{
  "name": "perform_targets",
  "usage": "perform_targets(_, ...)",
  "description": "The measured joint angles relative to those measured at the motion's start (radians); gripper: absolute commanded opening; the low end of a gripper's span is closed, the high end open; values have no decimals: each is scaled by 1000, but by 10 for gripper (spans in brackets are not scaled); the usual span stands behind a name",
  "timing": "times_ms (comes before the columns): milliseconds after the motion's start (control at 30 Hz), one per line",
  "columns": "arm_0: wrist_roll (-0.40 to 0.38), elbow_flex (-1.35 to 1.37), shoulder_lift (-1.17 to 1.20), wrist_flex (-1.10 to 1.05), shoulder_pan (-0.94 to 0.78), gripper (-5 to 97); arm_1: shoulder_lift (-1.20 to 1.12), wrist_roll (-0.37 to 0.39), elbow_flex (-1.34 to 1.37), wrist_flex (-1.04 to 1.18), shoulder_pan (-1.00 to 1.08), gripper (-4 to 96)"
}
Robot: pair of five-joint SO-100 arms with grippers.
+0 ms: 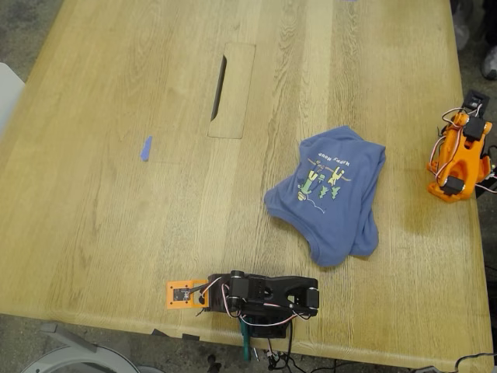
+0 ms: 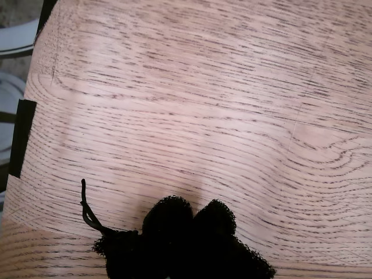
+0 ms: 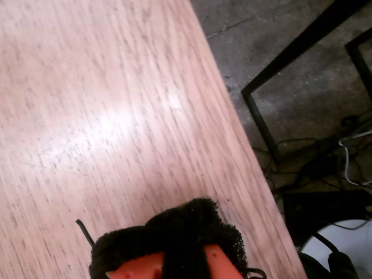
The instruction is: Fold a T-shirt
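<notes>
The slate-blue T-shirt (image 1: 334, 198) lies crumpled and partly folded over itself on the wooden table (image 1: 116, 217), right of centre in the exterior view, with its green-and-yellow print facing up. A black arm (image 1: 264, 295) lies folded down at the table's near edge. An orange arm (image 1: 458, 155) is folded at the exterior view's right edge. Neither touches the shirt. My first gripper (image 2: 192, 212) has its black fuzzy pads together over bare wood. My second gripper (image 3: 186, 224) has its pads together near a table edge. The shirt shows in neither wrist view.
A small blue scrap (image 1: 146, 148) lies on the exterior view's left. A rectangular cut-out panel with a slot (image 1: 231, 89) sits at the back centre. Floor, a black frame (image 3: 279, 70) and cables show past the table edge in the second wrist view.
</notes>
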Motion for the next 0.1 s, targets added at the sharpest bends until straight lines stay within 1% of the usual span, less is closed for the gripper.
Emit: perform_targets(100,0,0,0,25,0,-1,2,-41,0,11,40,1)
